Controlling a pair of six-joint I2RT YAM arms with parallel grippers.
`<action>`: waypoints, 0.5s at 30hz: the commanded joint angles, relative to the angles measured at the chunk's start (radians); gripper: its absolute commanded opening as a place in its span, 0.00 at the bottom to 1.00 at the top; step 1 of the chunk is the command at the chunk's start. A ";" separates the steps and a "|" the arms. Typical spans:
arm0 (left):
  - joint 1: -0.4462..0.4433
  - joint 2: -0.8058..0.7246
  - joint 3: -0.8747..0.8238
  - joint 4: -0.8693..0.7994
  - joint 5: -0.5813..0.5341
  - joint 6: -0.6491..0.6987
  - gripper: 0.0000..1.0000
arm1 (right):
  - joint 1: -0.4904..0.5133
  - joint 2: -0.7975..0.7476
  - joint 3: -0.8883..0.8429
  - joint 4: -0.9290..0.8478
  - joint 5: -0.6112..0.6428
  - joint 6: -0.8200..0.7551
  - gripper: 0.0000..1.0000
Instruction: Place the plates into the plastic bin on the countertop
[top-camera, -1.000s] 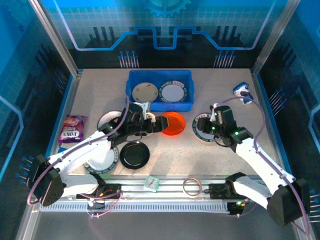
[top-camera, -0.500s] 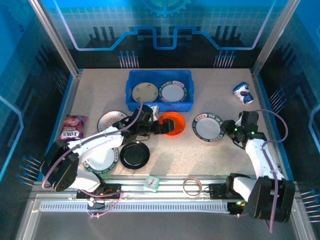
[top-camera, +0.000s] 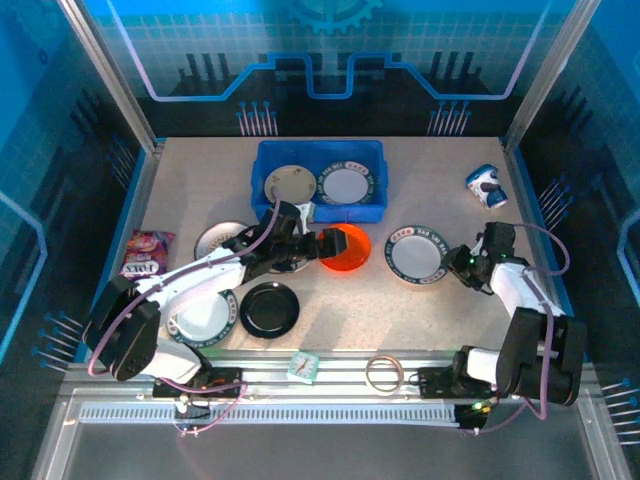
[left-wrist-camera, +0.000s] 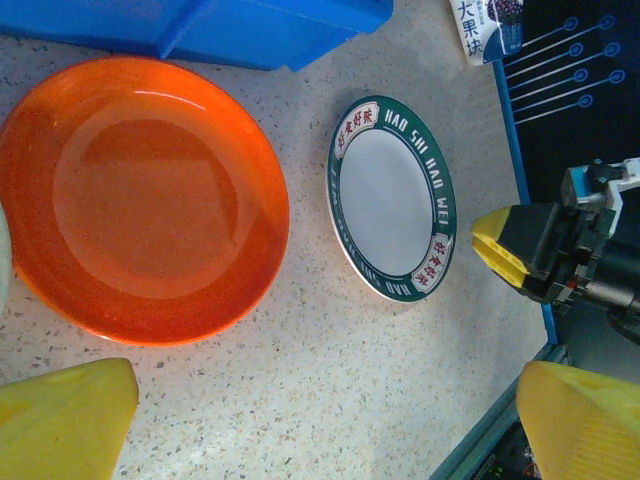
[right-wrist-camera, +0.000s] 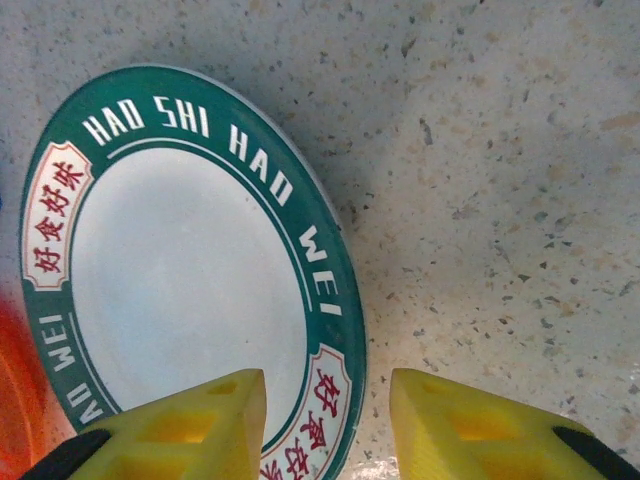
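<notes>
Speckled beige countertop, glossy orange plate.
Green-rimmed plate reads "HAO SHI HAO WEI"; left gripper wide, right gripper parted astride its rim.

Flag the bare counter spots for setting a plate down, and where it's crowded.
Bare: the counter in front of the orange plate, between the black plate and the green-rimmed plate; the back-left corner beside the bin; the strip between bin and the small blue pack. Crowded: front left, where the left arm lies over two white plates.
</notes>
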 joint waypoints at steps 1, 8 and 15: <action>0.011 0.002 0.032 0.011 0.027 -0.003 0.98 | -0.011 0.028 0.008 0.045 -0.037 -0.008 0.38; 0.016 0.012 0.029 0.015 0.033 -0.007 0.98 | -0.003 0.087 0.022 0.067 -0.038 -0.019 0.37; 0.019 0.025 0.031 0.022 0.038 -0.013 0.98 | 0.014 0.150 0.032 0.098 -0.045 -0.014 0.36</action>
